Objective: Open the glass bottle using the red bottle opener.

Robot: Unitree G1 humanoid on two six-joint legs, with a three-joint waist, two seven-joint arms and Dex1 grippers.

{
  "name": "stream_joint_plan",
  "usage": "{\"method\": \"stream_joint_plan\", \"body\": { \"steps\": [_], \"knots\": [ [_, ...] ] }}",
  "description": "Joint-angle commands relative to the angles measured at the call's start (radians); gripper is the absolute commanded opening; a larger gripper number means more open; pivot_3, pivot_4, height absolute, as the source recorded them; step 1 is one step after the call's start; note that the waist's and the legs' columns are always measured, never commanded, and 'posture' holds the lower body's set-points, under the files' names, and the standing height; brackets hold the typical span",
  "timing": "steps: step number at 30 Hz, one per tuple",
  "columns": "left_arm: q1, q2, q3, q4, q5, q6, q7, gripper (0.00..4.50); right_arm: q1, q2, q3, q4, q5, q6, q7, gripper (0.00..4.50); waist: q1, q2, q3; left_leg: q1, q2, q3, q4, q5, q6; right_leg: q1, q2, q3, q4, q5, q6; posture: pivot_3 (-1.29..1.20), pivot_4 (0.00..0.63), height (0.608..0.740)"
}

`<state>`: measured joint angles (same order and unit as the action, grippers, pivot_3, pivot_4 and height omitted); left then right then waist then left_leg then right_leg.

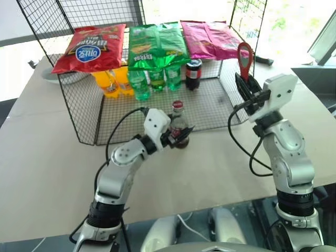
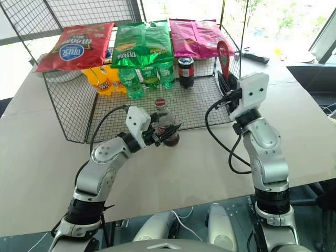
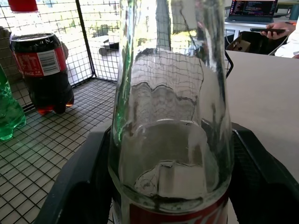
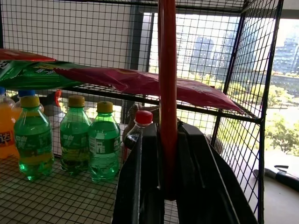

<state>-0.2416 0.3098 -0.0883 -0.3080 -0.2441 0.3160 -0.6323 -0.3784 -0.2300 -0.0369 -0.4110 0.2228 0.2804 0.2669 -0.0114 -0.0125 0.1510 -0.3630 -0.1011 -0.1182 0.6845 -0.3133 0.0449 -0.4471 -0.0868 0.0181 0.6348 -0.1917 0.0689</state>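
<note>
glass bottle (image 1: 179,126): upright on bench, at wire cage front | left hand (image 1: 175,136) grasps its body | right hand (image 1: 248,86) clenches red bottle opener (image 1: 244,59) | I rate glass rigid, slippery, fragile; hold low.

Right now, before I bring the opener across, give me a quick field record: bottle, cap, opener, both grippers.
glass bottle: upright at the wire rack's front edge
cap: red, on
red bottle opener: upright, ring end up, apart from the bottle
left gripper: fingers either side of the bottle's body
right gripper: shut on the opener's handle
behind: green bottles, dark cola bottle
</note>
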Motion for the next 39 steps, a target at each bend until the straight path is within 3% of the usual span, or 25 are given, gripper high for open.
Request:
{"method": "stream_joint_plan", "body": {
  "steps": [1,13,25,29,30,32,35,37,39],
  "knots": [
    [-0.002,0.001,0.009,-0.028,-0.03,-0.035,-0.012,4.38,-0.027,0.002,-0.001,-0.018,0.006,-0.01,0.0,0.0,0.0,0.0,0.0,0.0,0.0,0.0,0.0,0.0,0.0,0.0,0.0,0.0,0.0,0.0,0.0,0.0,0.15,0.74],
    [-0.029,-0.029,0.081,-0.072,-0.171,-0.054,-0.009,4.45,-0.023,0.004,0.001,-0.013,0.006,-0.016,0.003,0.0,0.0,0.0,0.0,0.0,0.0,0.0,0.0,0.0,0.0,0.0,0.0,0.0,0.0,0.0,0.0,0.0,0.15,0.74],
    [0.0,-0.009,0.042,-0.047,-0.148,-0.076,-0.043,4.45,-0.007,-0.005,0.026,-0.003,0.021,-0.004,0.051,0.0,-0.001,0.0,0.0,0.0,0.0,0.0,0.0,0.0,0.0,0.0,0.0,0.0,0.0,0.0,0.0,0.0,0.15,0.74],
    [-0.002,-0.015,0.039,-0.035,-0.141,-0.088,-0.04,4.45,0.055,-0.054,0.105,-0.008,-0.01,-0.018,0.137,0.0,0.001,0.0,0.0,0.0,0.0,0.0,0.0,0.0,0.0,0.0,0.0,0.0,0.0,0.0,0.0,0.0,0.15,0.74],
    [-0.003,-0.016,0.038,-0.032,-0.138,-0.092,-0.038,3.97,0.059,-0.063,0.117,-0.01,-0.014,-0.022,0.147,0.0,0.001,0.0,0.0,0.0,0.0,0.0,0.0,0.0,0.0,0.001,0.0,0.0,-0.001,0.0,0.0,0.0,0.15,0.74],
    [-0.003,-0.016,0.037,-0.029,-0.136,-0.096,-0.036,3.43,0.061,-0.071,0.128,-0.013,-0.017,-0.025,0.157,0.0,-0.001,0.0,0.0,0.0,0.0,0.0,0.0,0.0,0.0,0.0,0.0,0.0,-0.001,0.0,0.0,0.0,0.15,0.74],
    [-0.003,-0.019,0.032,-0.022,-0.129,-0.102,-0.034,2.04,0.061,-0.097,0.167,-0.011,-0.054,-0.048,0.19,0.0,0.0,0.0,0.0,0.0,0.0,0.0,0.0,0.0,0.0,0.001,0.0,0.0,-0.001,0.0,0.0,0.0,0.15,0.74],
    [0.0,-0.019,0.029,-0.021,-0.128,-0.101,-0.03,1.64,0.062,-0.11,0.184,-0.005,-0.08,-0.069,0.198,0.0,0.002,0.0,-0.001,0.001,0.0,0.0,0.0,0.0,0.0,0.002,0.0,-0.001,-0.001,0.0,0.0,0.0,0.15,0.74],
    [0.002,-0.015,0.027,-0.016,-0.122,-0.102,-0.027,1.59,0.054,-0.128,0.206,0.011,-0.124,-0.11,0.21,0.0,0.002,0.0,-0.001,0.001,0.0,0.0,0.0,0.0,0.0,0.002,0.0,-0.001,-0.001,0.0,0.0,0.0,0.15,0.74]
  ]
}}
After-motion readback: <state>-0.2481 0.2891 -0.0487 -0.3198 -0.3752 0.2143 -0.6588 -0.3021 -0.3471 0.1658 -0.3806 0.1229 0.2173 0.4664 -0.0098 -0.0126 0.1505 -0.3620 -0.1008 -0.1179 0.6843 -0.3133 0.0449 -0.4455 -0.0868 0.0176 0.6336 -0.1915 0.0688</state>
